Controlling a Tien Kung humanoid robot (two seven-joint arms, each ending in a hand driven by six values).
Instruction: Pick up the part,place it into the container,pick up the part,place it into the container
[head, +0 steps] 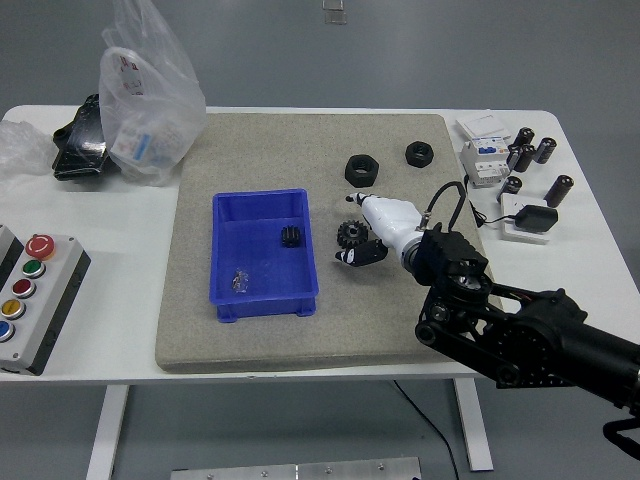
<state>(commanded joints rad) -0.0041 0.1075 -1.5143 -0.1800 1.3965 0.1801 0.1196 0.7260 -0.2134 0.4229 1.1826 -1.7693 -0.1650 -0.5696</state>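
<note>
container (262,214): blue | gear (351,235): black | mat (250,330): grey | table (120,255): white | right robot hand (372,228): white

A white bench (600,250) carries a grey felt mat (260,320) at its centre. At 9 o'clock sits a push-button control box (28,300); at 10 o'clock a clear plastic bag (150,95) and a black object (80,140); at 2 o'clock a white circuit breaker (483,152), black cylinders (530,150) and a black adapter (530,218).

right hand (372,228): fingers partly curled around the black gear (351,235)
blue container (262,250): left of the fingers, holding a small gear (290,237)
hex nuts (361,168): beyond the fingers
</note>
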